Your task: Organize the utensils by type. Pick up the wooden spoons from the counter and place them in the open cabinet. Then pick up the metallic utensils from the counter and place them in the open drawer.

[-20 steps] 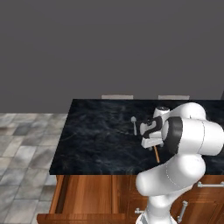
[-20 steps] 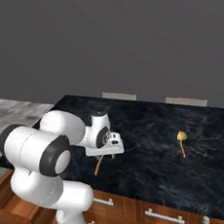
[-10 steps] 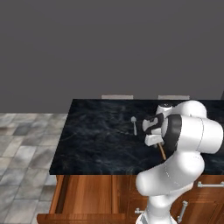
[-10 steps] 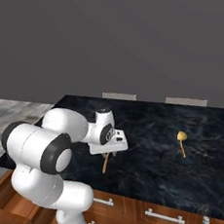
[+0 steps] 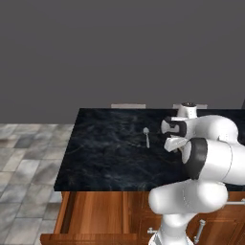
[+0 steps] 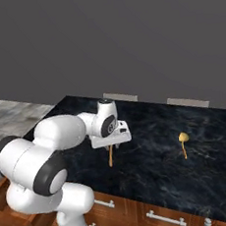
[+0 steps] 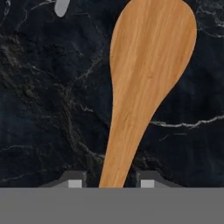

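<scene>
gripper (image 7: 111, 183) around one of two wooden spoons (image 7: 144, 83); one metal spoon (image 5: 146, 136)

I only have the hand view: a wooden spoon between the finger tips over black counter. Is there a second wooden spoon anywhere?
Observer: Yes, a second wooden spoon lies on the counter, well to the arm's right.
Operator: That grey bit at my top edge?
Observer: It is the metal spoon, lying flat on the counter.
Operator: Is the drawer open?
Observer: Yes, the drawer stands pulled out below the counter's left end.
Operator: How does my spoon hang?
Observer: The held wooden spoon hangs handle-down from the gripper.
</scene>
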